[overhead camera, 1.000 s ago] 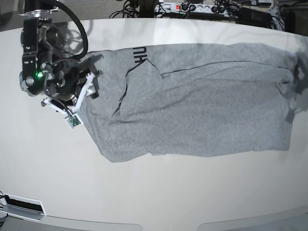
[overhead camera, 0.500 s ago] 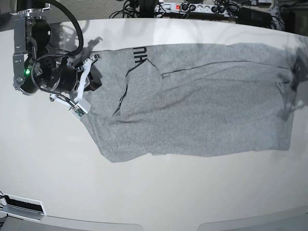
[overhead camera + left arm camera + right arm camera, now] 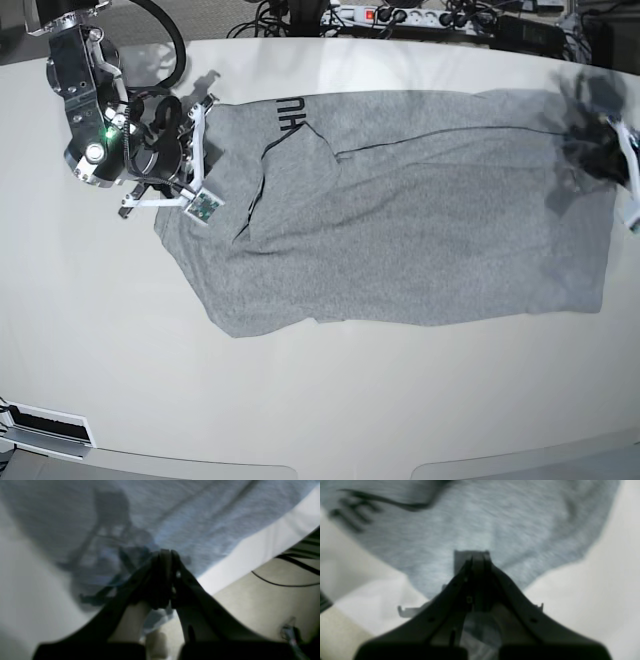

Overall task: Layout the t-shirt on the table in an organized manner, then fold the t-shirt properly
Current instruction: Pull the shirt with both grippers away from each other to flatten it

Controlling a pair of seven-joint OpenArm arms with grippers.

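Hovering above the t-shirt (image 3: pixel 400 210) at 9 and 3 o'clock, both hands (image 3: pixel 478 557) (image 3: pixel 165 555) (jaws pressed together) are empty.

From overhead my base camera looks down on the whole table (image 3: pixel 320 420), while my two wrist cameras sit close behind my closed jaws — each facing one end of the t-shirt (image 3: pixel 400 220) — ground the base view shares.

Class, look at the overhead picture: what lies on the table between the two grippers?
In the base view, only the t-shirt spans the table between the right gripper and the left gripper.
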